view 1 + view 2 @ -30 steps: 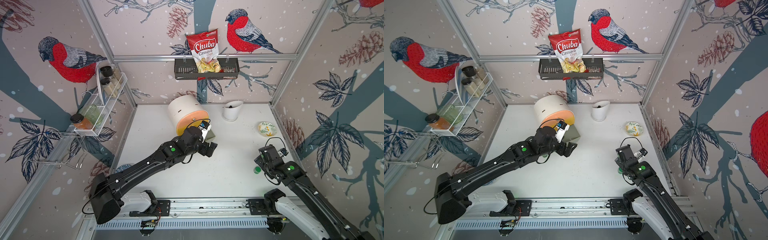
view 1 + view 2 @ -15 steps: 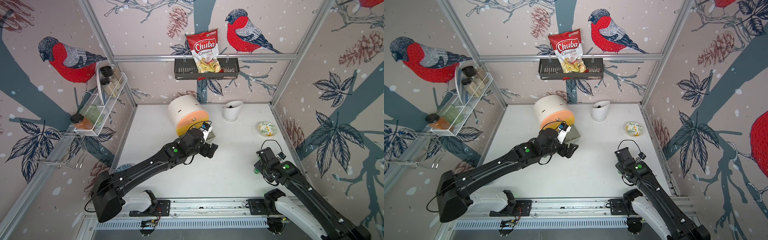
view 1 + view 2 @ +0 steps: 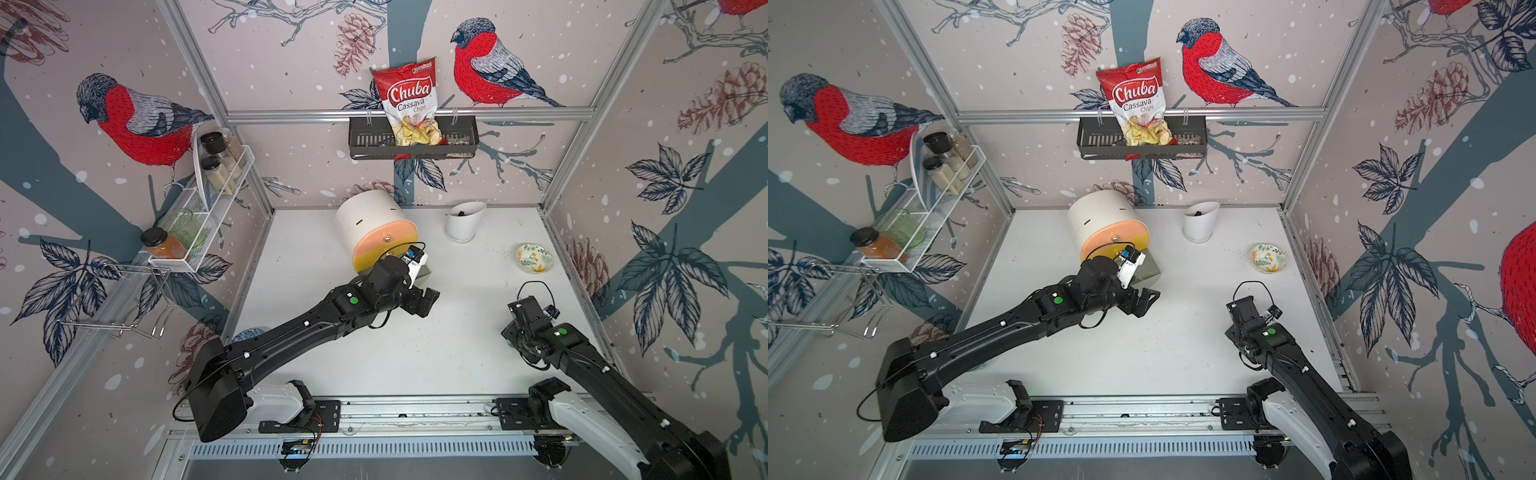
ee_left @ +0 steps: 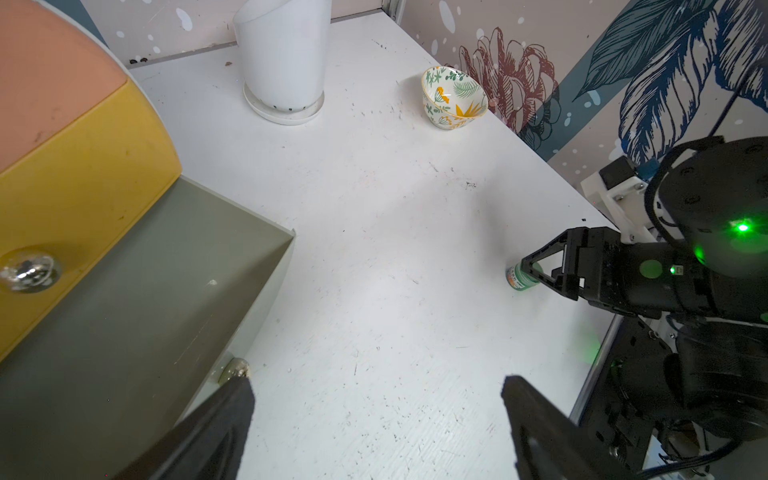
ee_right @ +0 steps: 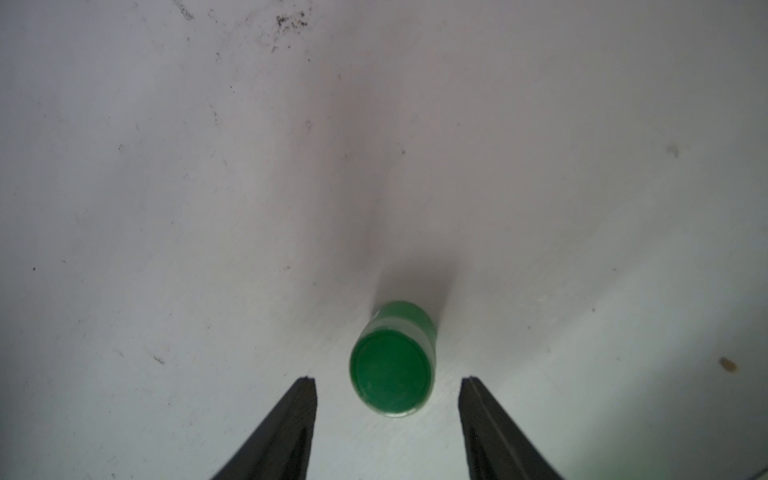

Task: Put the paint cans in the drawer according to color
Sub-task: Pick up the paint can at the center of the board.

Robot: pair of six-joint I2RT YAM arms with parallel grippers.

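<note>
Right wrist view: the green paint can (image 5: 390, 365), judged light, rigid and slick, is flanked untouched by the parted jaws of the right gripper (image 5: 388, 378). It is best gripped on the sidewall. The left gripper (image 4: 376, 380) is spread wide, empty.

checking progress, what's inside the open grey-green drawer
Only bare floor shows in the visible part of the grey-green drawer. Its back is hidden under the yellow drawer, one corner behind the left gripper.

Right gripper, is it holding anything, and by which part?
Nothing is held. The right gripper straddles the green paint can, jaws open, a gap showing on each side. The left gripper is open and empty too.
</note>
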